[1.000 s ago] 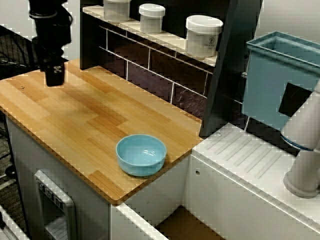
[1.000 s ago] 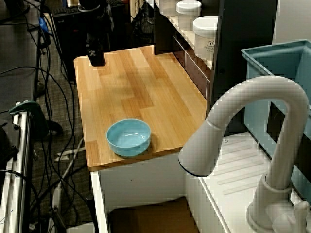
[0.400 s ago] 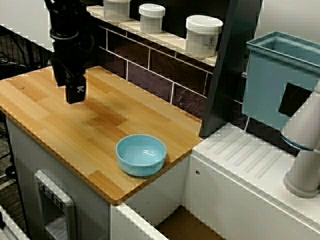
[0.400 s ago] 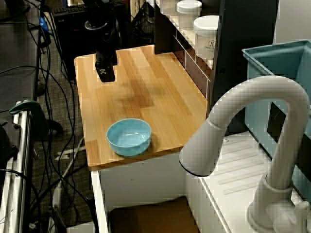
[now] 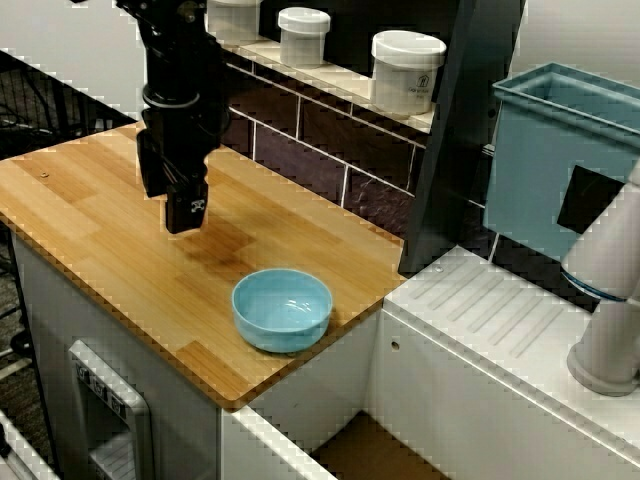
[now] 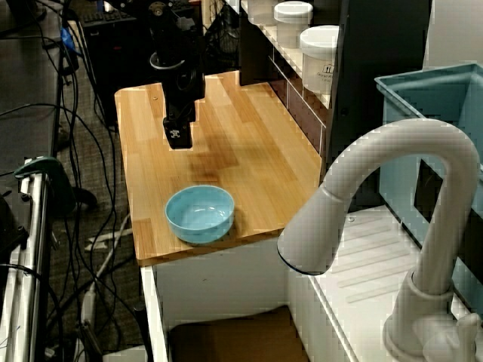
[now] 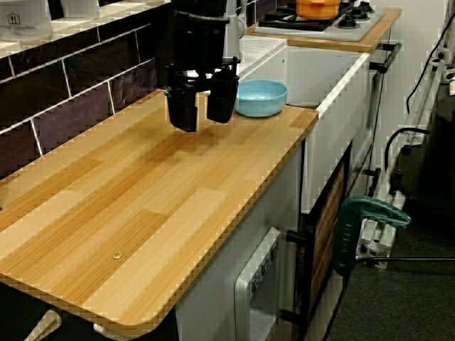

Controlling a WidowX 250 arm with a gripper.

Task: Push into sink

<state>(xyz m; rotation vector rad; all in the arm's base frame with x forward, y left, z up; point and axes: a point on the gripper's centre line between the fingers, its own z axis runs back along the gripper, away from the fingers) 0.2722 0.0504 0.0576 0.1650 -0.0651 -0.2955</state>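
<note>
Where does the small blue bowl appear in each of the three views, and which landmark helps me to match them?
View from the wall side: blue bowl low centre, near the counter's sink-side edge.
View over the faucet: bowl left of centre, at the near counter edge.
View along the counter: bowl upper centre, at the far end, beyond the claw.
Shared landmark: the wooden counter, with the claw above it in every view.

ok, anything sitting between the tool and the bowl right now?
No. From above, only bare wooden counter lies between the tool and the blue bowl. The low view along the counter doesn't show this gap.
</note>
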